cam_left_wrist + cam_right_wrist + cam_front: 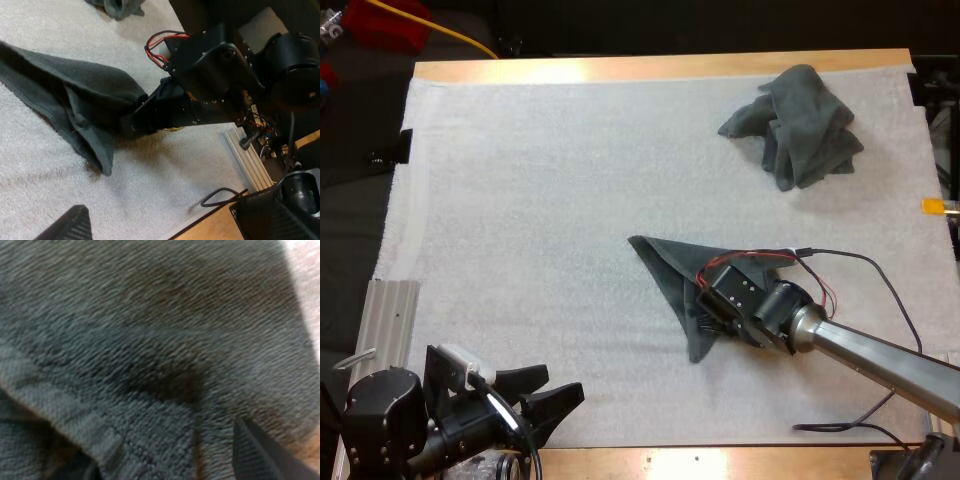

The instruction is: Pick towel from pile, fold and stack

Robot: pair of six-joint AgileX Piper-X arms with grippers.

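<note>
A dark grey-green towel (670, 262) lies bunched in a rough triangle at the middle of the white mat (540, 200). My right gripper (708, 322) is down on the towel's near right side, not yet shut on it. In the right wrist view the towel (150, 340) lies close under the camera, and its hemmed edge runs between the black fingertips (255, 455). The left wrist view shows the right gripper (134, 124) reaching into the towel (60, 85). My left gripper (545, 388) hovers open near the mat's front left edge, holding nothing. A crumpled towel pile (800, 125) sits at the far right.
An aluminium rail (388, 320) runs along the mat's left side near the left arm's base. The wooden table edge (720, 462) borders the mat at the front. Bare mat spreads across the left and centre.
</note>
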